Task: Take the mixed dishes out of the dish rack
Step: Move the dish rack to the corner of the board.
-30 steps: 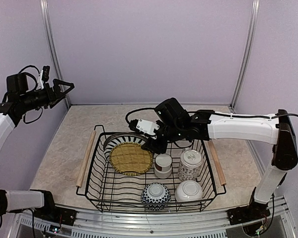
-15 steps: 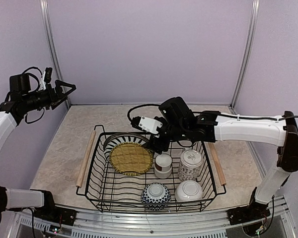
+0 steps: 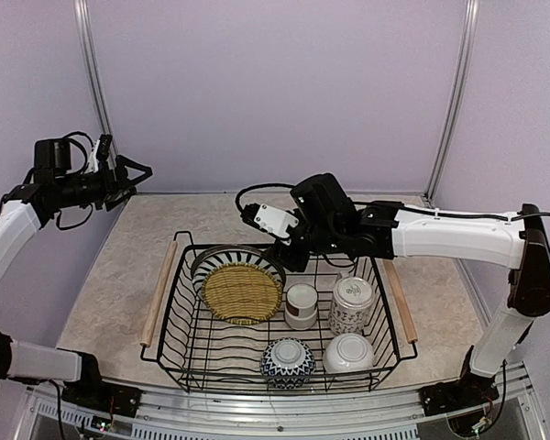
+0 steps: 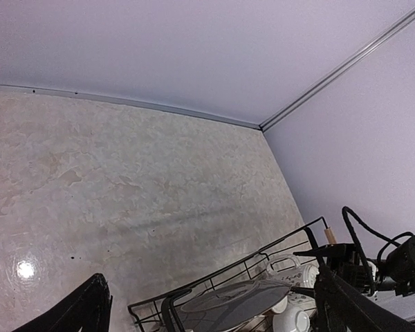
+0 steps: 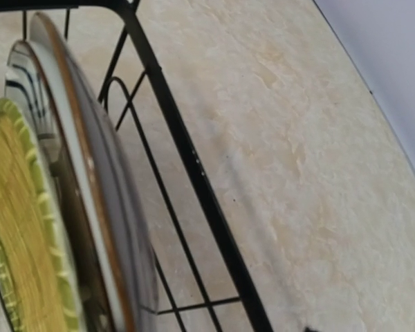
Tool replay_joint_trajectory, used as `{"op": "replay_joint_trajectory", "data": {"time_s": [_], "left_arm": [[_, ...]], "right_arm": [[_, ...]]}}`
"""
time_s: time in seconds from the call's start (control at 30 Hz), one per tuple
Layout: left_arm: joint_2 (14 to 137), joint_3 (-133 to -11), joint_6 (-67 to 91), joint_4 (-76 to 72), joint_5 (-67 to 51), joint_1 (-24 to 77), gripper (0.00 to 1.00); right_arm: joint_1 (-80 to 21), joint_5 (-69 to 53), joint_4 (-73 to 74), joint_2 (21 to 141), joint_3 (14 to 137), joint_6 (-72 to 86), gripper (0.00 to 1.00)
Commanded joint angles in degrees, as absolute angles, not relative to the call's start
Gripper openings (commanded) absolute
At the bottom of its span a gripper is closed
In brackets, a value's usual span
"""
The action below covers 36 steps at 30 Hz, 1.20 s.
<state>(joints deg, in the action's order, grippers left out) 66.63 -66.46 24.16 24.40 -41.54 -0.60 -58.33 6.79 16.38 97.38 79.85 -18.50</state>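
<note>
The black wire dish rack holds the upright black-white striped plate, the yellow woven mat leaning on it, the white cup with a brown band, the tall patterned cup, the blue-patterned bowl and the white bowl. My right gripper hovers at the rack's back rim, just right of the plate, open and empty. Its wrist view shows the plate, the mat and the rack wire close up. My left gripper is open, high at the far left.
Two wooden rod handles run along the rack's short sides. The beige table is walled in lilac, with metal posts at the back corners. The left wrist view shows the rack's rim and the plate's back.
My left gripper has swung right and a little lower. My right gripper has drawn back and up from the plate's right edge toward the rack's back rim.
</note>
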Motion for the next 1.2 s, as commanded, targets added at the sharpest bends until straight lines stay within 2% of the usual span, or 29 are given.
{"op": "replay_joint_trajectory", "data": {"time_s": [0.0, 0.23, 0.47, 0.7, 0.9, 0.97, 1.07, 1.17], "left_arm": [[67.1, -67.4, 23.9, 25.9, -40.7, -0.4, 0.98], [69.0, -68.6, 23.8, 28.1, -39.5, 1.8, 0.97], [70.6, -69.4, 23.4, 29.6, -38.8, 2.8, 0.97], [72.2, -72.0, 24.9, 37.6, -31.3, 7.6, 0.92], [70.9, -72.1, 28.3, 49.6, -15.9, 18.8, 0.92], [70.1, -70.0, 30.7, 50.6, -15.0, 20.9, 0.91], [69.3, -66.6, 33.3, 49.8, -15.8, 22.7, 0.85], [69.7, -65.2, 34.8, 48.9, -15.6, 23.1, 0.72]], "right_arm": [[-57.9, 8.0, 16.7, 99.5, 81.9, -18.0, 0.53], [-57.1, 9.2, 15.9, 101.2, 82.3, -17.8, 0.47], [-56.4, 9.3, 15.4, 102.5, 82.2, -17.7, 0.36], [-56.2, 8.4, 15.5, 103.0, 82.4, -18.1, 0.39], [-56.2, 8.2, 14.8, 102.8, 81.7, -18.2, 0.44], [-56.2, 7.9, 14.2, 102.7, 81.3, -18.3, 0.43], [-56.3, 7.3, 13.3, 102.8, 81.0, -18.4, 0.42], [-56.3, 6.6, 12.8, 102.6, 80.9, -18.3, 0.4]]}}
